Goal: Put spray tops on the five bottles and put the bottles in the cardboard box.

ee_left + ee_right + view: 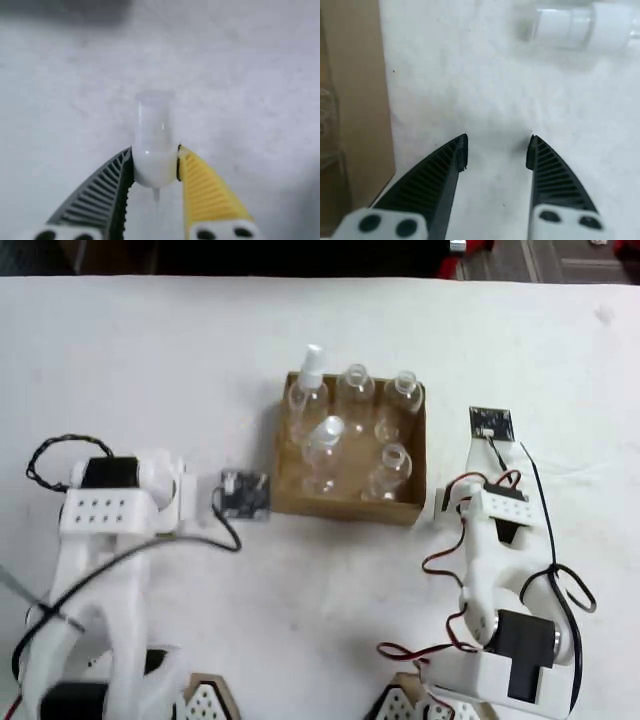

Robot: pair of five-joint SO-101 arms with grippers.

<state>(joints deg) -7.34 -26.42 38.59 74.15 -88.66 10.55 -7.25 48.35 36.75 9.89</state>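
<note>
Though near the cardboard box [345, 502], 1 small board [245, 493], another board [490, 422] opposite.

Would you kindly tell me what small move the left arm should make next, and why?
Probably lift and carry toward the cardboard box. The left gripper is shut on a spray top over the bare table, while some bottles standing in the box look open-necked.

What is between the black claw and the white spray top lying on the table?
Just bare table, in the right wrist view: nothing lies between the right gripper and the spray top.
</note>
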